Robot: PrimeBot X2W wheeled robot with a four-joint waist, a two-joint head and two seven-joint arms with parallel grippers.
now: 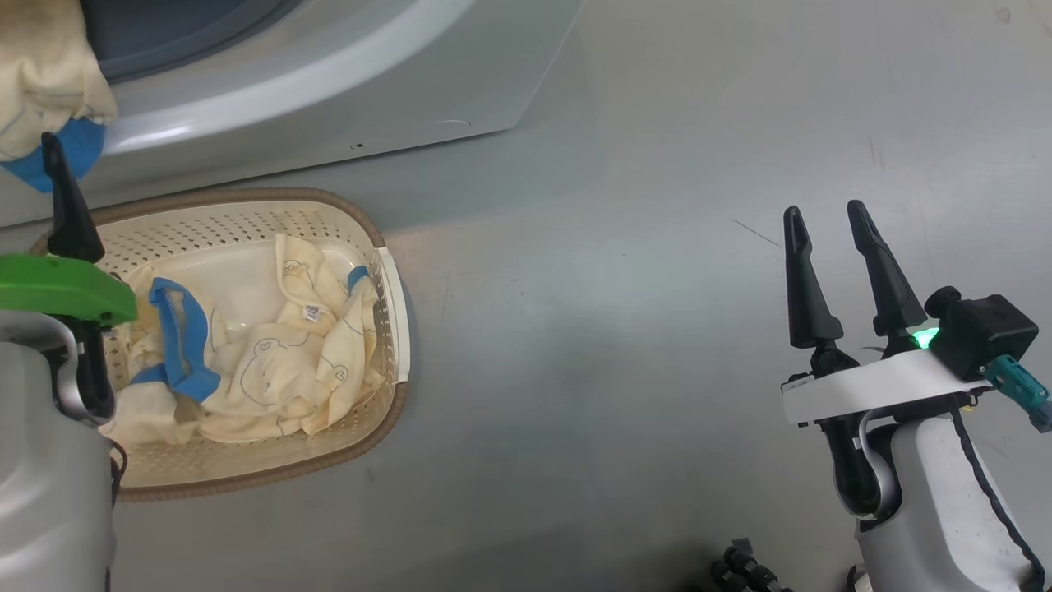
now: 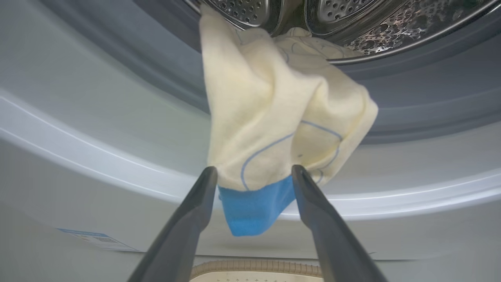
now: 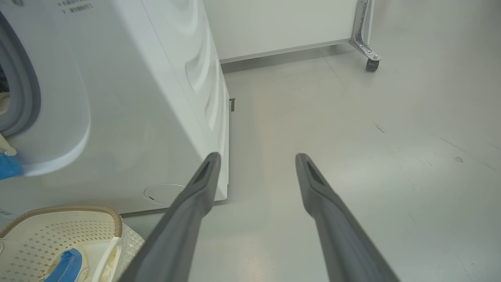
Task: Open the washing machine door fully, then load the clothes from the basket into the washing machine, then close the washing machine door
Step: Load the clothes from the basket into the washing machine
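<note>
The washing machine stands at the top left, its steel drum open; the washing machine door is out of view. One cream garment hangs out of the drum over the grey gasket. Its blue cuff dangles between the fingers of my open left gripper, not pinched. In the head view this garment sits just above one left finger. The basket lies on the floor before the machine with more clothes in it. My right gripper stands open and empty over bare floor, far right of the basket.
Grey floor spreads right of the basket. A white panel on a caster wheel stands behind the machine's right side. A blue label sticker is on the machine's front. The basket's corner lies left of the right fingers.
</note>
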